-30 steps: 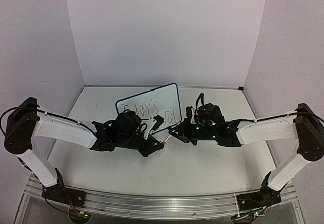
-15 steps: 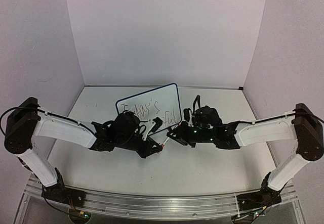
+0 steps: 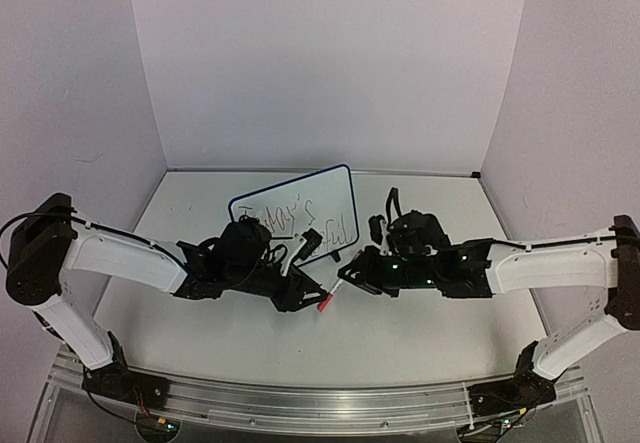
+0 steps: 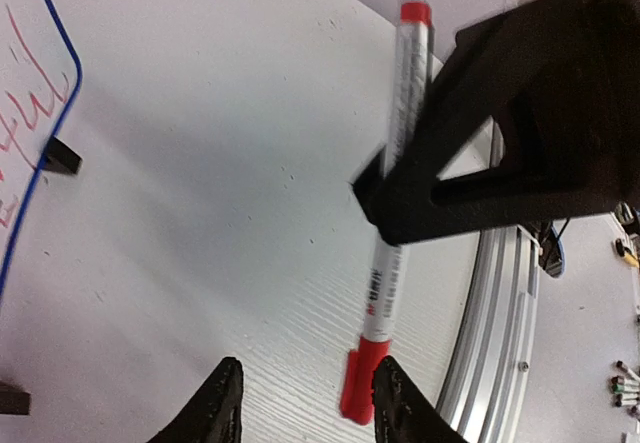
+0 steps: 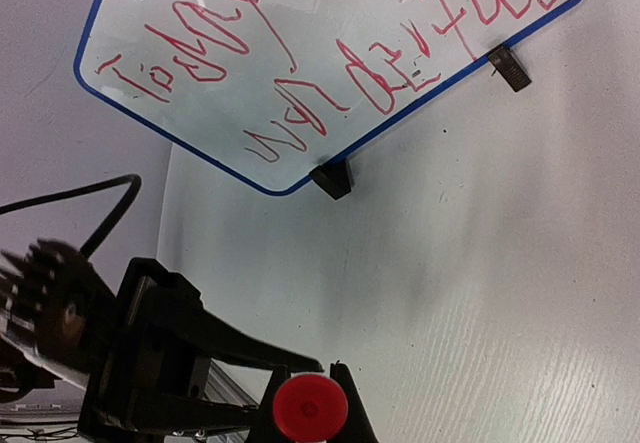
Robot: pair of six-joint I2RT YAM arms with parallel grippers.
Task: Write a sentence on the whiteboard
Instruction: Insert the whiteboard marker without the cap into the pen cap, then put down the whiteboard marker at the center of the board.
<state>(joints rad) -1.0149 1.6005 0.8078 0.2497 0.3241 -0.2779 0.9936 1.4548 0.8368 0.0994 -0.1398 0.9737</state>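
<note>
Right end effector point(image 5: 308, 388): clamped on the red marker point(image 4: 405, 113).
Left end effector point(image 4: 306, 388): fingers apart, marker's cap between them.
Whiteboard point(image 5: 190, 113): just beyond on the worktop point(image 5: 480, 263), blue-framed, black feet point(image 5: 332, 178).
Sentence point(image 5: 380, 78): scrawly red, two rows.
In the way: both my wrists, crowding its front.

**White table with one board standing on it**

The table point(image 3: 400, 338) has a white surface with a faint wood grain and a few small dark specks. Pale lilac walls close it in along the left, far and right edges. A ribbed aluminium rail point(image 3: 300, 403) runs the length of the near edge. The whiteboard point(image 3: 310, 191) stands toward the far edge, about midway between the left and right edges, and sits at a slant to that far edge. It is propped on two small black feet point(image 5: 330, 179), set apart along its lower frame. Both feet touch the surface.
</note>
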